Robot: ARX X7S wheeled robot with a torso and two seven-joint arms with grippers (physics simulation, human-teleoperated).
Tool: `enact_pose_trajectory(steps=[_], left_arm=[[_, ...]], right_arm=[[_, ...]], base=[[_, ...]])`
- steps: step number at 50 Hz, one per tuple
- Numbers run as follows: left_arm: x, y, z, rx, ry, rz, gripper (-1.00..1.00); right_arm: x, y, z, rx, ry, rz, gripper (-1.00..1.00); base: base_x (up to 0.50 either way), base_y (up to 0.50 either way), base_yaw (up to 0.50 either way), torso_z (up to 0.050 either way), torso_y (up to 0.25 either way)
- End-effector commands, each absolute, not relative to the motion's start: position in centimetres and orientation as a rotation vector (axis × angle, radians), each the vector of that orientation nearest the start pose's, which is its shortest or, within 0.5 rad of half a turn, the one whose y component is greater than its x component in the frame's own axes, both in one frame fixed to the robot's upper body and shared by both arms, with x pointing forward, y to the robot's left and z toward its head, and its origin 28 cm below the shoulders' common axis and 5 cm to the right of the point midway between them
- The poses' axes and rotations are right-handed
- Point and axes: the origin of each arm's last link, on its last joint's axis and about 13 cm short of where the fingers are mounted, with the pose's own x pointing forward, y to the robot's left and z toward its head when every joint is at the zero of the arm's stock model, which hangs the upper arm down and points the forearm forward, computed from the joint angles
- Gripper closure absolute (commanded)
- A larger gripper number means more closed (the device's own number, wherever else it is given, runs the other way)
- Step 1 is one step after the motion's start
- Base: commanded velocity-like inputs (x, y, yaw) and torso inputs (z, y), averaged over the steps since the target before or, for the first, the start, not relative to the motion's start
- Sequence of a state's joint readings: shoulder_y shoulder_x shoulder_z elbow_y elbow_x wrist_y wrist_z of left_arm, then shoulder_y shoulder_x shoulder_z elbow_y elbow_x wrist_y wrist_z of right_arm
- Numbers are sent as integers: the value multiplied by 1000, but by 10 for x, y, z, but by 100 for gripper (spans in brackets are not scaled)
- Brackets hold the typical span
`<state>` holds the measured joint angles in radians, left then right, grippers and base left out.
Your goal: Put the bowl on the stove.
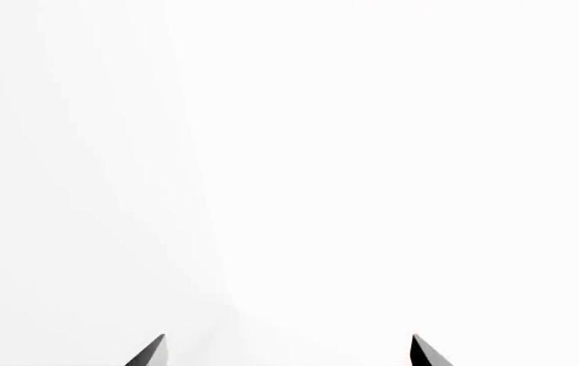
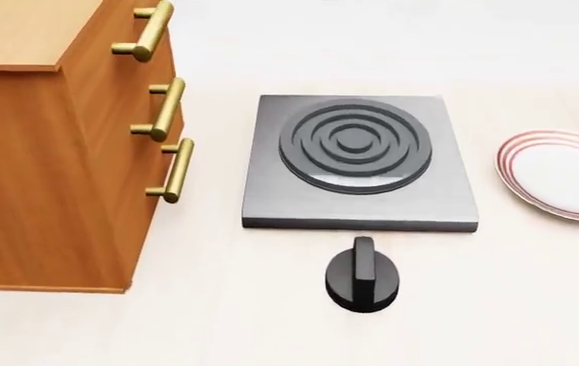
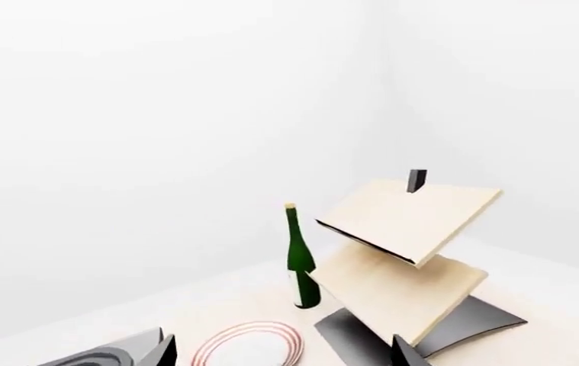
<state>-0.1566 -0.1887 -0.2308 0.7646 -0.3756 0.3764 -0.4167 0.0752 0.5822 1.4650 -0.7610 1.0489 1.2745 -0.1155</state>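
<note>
Left gripper (image 1: pixel 287 352) faced blank white, jaws apart, empty | right gripper (image 3: pixel 284 352) raised and level, jaws apart, empty | head view alone showed knob (image 2: pixel 364 275) before stove (image 2: pixel 361 162), drawers (image 2: pixel 60 145) beside | right wrist alone: wine bottle (image 3: pixel 300 259), tilted wooden shelf (image 3: pixel 408 252) beyond plate (image 3: pixel 246 345) | bowl unseen.

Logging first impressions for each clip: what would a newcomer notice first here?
In the head view, the grey stove with its dark ringed burner sits centre, a black knob just in front, a wooden drawer cabinet to its left, a red-ringed plate to its right. The right wrist view adds a green bottle beside tilted wooden shelves. No bowl shows anywhere.
</note>
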Motion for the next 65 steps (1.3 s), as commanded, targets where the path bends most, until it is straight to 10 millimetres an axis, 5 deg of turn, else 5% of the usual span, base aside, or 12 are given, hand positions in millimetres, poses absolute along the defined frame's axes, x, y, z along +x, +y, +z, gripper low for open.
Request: enact_pose_trajectory(steps=[1,33,46,65], left_arm=[[168,262,223,-344,-1296,392,-100],[168,262,222,-351,-1287,395,-100],[168,260,221,-353,-1281,387,-100],[168,260,222,-357,-1276,388,-100]], right_arm=[[76,-299,214,141,-254,-376,-100],[85,-298,219,133,-195,-308,-100],[70,-320,240,73,45,-140,-100],[49,-340,214,190,330,-89,-100]], base=[[500,0,0,0,0],[359,0,0,0,1],[0,0,0,0,1],[0,0,0,0,0]])
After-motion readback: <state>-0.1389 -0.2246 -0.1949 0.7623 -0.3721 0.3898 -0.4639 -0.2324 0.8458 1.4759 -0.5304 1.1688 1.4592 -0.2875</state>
